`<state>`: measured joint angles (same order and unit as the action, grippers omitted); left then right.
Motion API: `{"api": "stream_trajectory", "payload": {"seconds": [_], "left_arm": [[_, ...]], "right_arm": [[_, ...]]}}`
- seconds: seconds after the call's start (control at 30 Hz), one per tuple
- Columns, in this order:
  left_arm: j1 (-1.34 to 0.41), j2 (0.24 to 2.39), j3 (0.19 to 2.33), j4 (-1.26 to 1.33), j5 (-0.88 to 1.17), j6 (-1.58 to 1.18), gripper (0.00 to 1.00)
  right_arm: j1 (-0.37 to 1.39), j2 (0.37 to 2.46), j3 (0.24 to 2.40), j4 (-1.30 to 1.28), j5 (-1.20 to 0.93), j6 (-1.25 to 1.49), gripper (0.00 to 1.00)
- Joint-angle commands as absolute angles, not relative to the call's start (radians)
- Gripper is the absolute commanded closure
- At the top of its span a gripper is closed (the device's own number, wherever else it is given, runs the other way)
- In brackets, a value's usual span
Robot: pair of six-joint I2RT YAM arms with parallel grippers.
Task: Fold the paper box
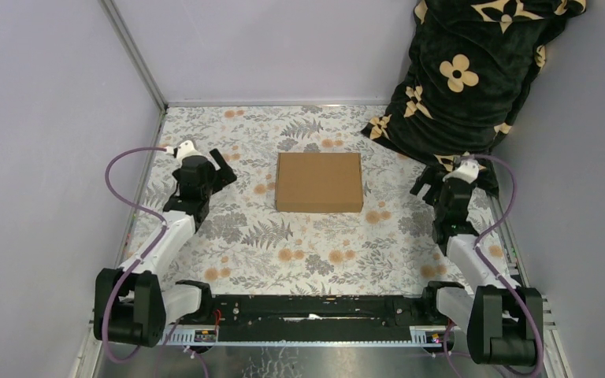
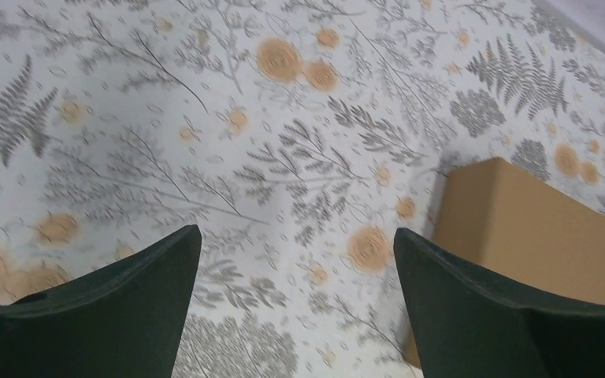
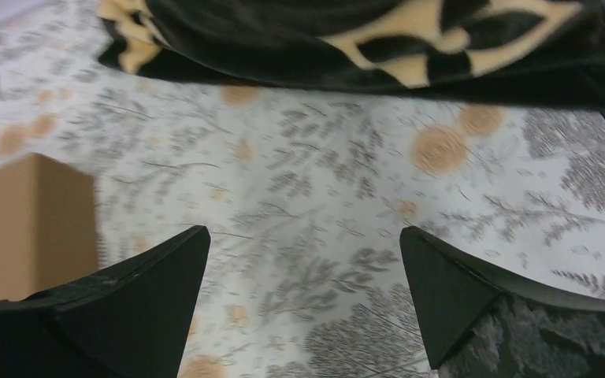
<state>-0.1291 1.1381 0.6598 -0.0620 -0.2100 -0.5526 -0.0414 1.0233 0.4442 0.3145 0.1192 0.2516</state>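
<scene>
Left end effector [image 2: 297,230] and right end effector [image 3: 304,229] gape empty; paper box [image 1: 319,182] cropped in wrist views.

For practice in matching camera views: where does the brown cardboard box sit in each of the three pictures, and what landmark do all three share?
Top external: the paper box lies closed at mid-table, between the two arms.
Left wrist: paper box at the right edge, lower half, partly behind a finger.
Right wrist: paper box at the left edge, mid-height, cut off by the frame.
Shared landmark: the floral table cover under it.
</scene>
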Motion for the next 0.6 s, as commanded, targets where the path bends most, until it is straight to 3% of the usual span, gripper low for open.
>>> {"api": "stream_trajectory", "payload": {"seconds": [0.0, 0.37, 0.57], "left_arm": [[-0.085, 1.196, 0.612, 0.209, -0.159, -0.393, 0.02], [-0.002, 1.366, 0.49, 0.599, 0.03, -0.191, 0.01], [0.047, 1.426, 0.426, 0.732, 0.043, -0.181, 0.02]], "right_arm": [[-0.044, 1.09, 0.309, 0.725, 0.299, 0.172, 0.0], [-0.044, 1.386, 0.174, 1.195, 0.244, 0.135, 0.0], [-0.043, 1.486, 0.151, 1.314, 0.192, 0.125, 0.0]]}}
